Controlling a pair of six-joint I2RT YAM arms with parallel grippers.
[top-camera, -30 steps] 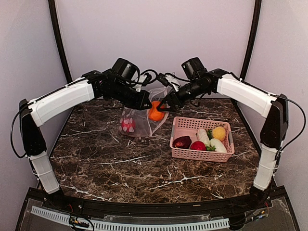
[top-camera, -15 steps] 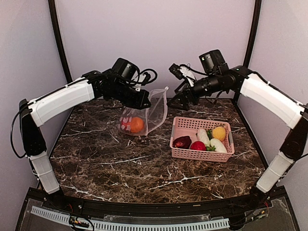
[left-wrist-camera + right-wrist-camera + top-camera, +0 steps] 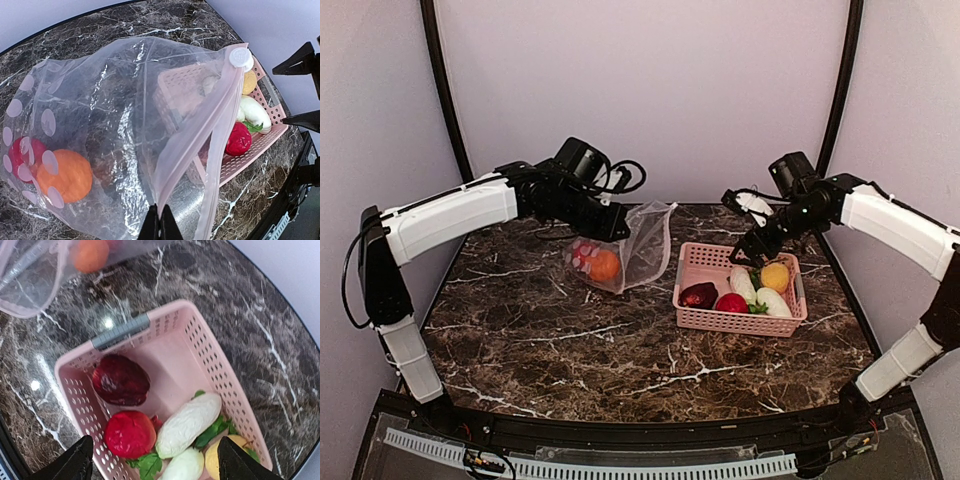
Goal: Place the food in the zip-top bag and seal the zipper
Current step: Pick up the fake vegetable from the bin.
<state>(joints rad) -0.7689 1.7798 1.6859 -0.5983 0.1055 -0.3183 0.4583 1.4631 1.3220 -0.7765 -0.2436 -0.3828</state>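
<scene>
My left fingers [image 3: 159,226] are pinched tight on the pink zipper strip [image 3: 220,115] of the bag [image 3: 115,100], holding its mouth up at the far side of the bench [image 3: 570,340]. An orange piece [image 3: 65,175] and a red piece [image 3: 20,152] sit inside. My right fingers [image 3: 752,248] are spread wide over the basket [image 3: 200,335] on the right, where more food [image 3: 121,380] lies.

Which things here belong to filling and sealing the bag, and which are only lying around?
Job: zip-top bag; zipper; orange piece and pinkish-red piece inside it; maroon piece, red piece, white pieces, yellow piece in the pink basket.
Lying around: pink basket; marble table.
</scene>
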